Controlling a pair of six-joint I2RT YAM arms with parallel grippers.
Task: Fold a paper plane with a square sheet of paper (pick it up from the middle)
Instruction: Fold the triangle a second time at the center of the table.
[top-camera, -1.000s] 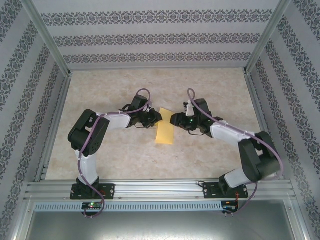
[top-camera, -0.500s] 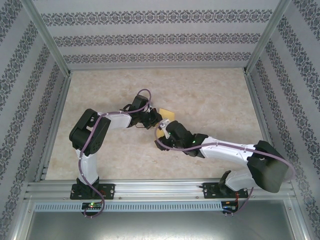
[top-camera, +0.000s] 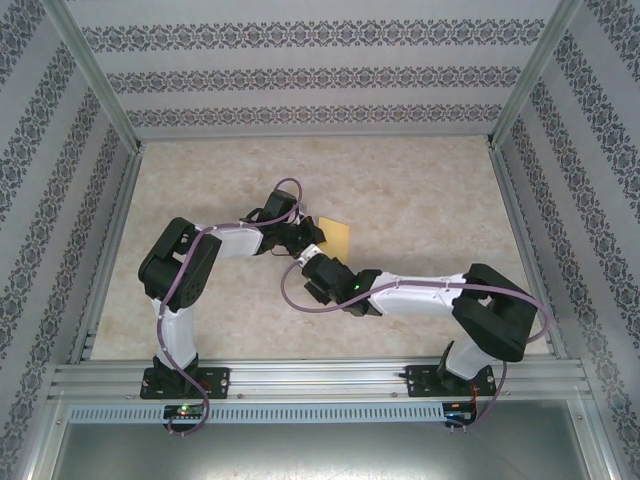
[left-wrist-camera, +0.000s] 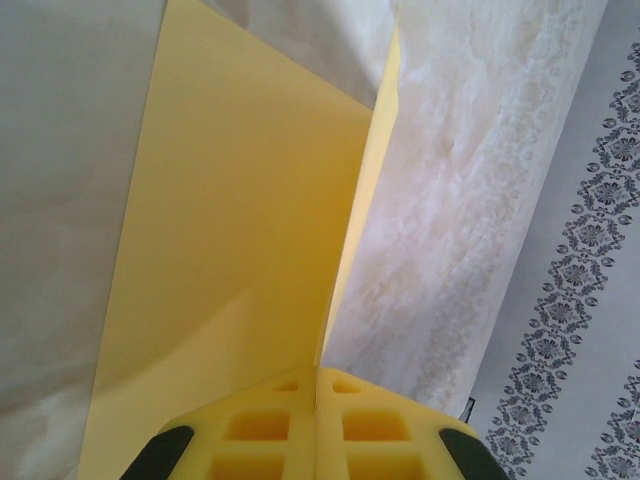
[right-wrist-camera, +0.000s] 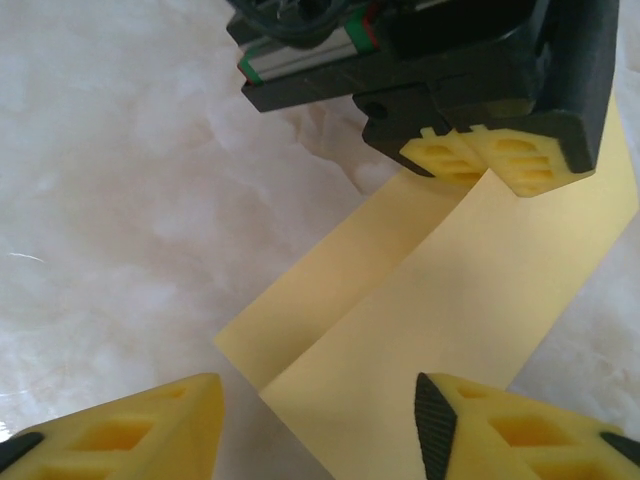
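The pale marbled table (top-camera: 420, 190) bears one folded yellow sheet of paper (top-camera: 337, 232).

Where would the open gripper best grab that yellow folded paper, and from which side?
Probably the free end of the folded sheet of paper, away from where the shut left gripper pinches its long side. The sheet runs long and narrow toward the open right gripper, which faces that end, so coming straight in along its length and closing across both layers looks simplest.

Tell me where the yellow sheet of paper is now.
In the top view the yellow sheet of paper sits near the middle of the table, pinched by the left end effector, the open right end effector just below it.
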